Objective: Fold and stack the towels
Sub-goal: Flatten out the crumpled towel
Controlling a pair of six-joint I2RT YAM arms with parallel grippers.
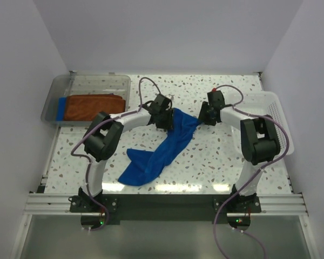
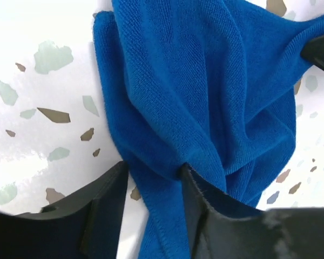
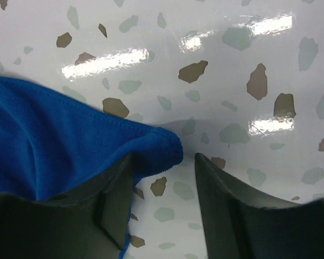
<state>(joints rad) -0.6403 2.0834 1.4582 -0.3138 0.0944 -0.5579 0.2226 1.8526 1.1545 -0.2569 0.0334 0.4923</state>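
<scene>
As far as the job goes: one orange towel (image 1: 94,107) lies folded in the clear bin (image 1: 125,82) at the far left — the blue towel (image 1: 163,148) is not folded yet, so I think most of the work is left.
Table (image 1: 221,156): white with little specks; the blue towel lies on it, in the middle.
Blue towel: long and twisted like a rope, all bunched and wrinkly — its far end stretches between the two grippers, and its near end flops down toward the near left side.
Left gripper (image 2: 154,174): still open, closing around a thick bunch of the blue towel.
Right gripper (image 3: 163,157): fingers apart; one towel corner pokes into the gap beside one finger and does not look pinched.
</scene>
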